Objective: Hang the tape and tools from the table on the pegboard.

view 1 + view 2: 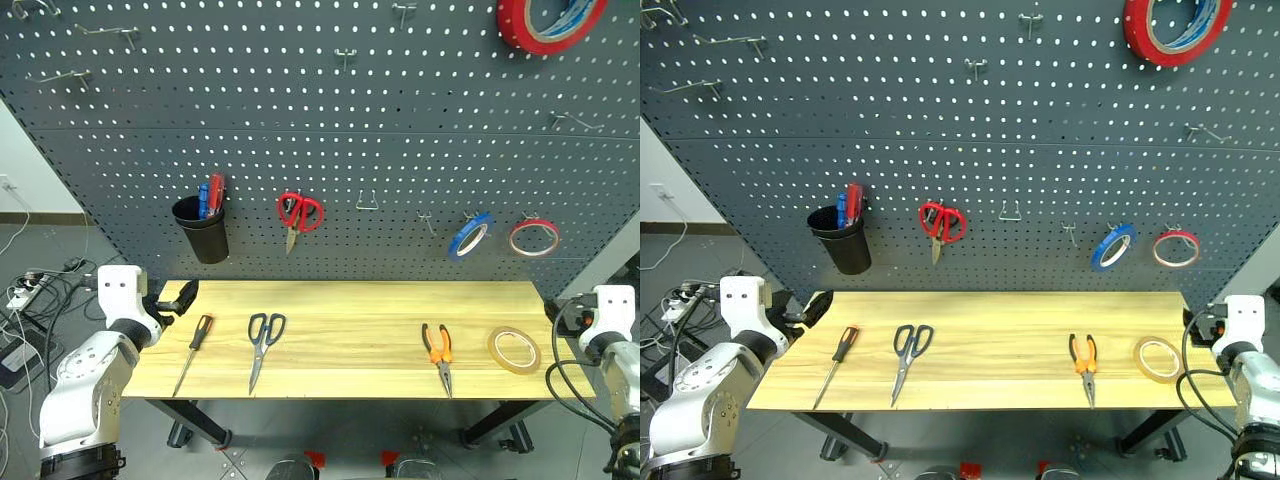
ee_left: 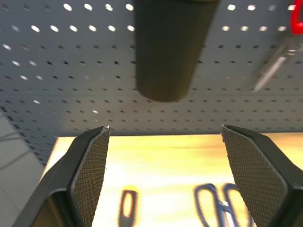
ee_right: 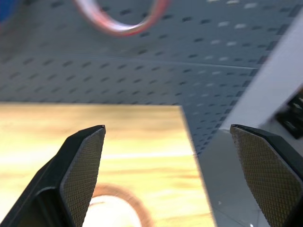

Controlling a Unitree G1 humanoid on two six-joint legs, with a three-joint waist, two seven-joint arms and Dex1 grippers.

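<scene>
Nothing hung yet: screwdriver (image 1: 192, 354), scissors (image 1: 262, 346), pliers (image 1: 438, 355) and tape (image 1: 514, 350) all lie flat on the surface (image 1: 350, 310), long axes running roughly front to back, handles toward the pegboard (image 1: 400, 150). Left gripper (image 2: 163, 177) sits at the left edge with jaws wide and empty, nearest the screwdriver. Right gripper (image 3: 168, 177) sits at the right edge, jaws wide and empty, tape just below-left of them. Right wrist view shows the tape's rim by its left pad; head views show the whole layout
</scene>
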